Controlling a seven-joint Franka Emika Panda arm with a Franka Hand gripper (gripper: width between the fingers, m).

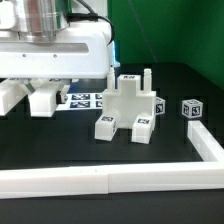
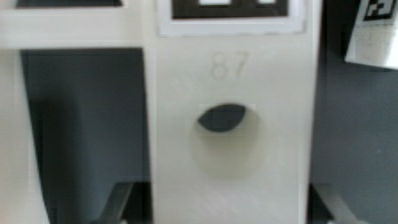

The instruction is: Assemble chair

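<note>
Open table (image 1: 50,150) spans the lower left, fenced by the border rail (image 1: 100,181) along the bottom and right edge. At centre the chair (image 1: 125,105) blocks passage, with a gap between it and the cube (image 1: 191,107). The upper left is crowded by the arm (image 1: 45,15), with what seems a slab (image 2: 222,130) in its claw (image 2: 222,205).

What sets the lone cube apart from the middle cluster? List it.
Size: the cube is smaller than the cluster. Build: the cube is one block; the cluster is several blocky pieces together, with posts sticking up. Place: the cube sits alone toward the exterior view's right, near the rail; the cluster sits mid-table. Shared: both are white, carry black-and-white tags and rest on the dark table.
</note>
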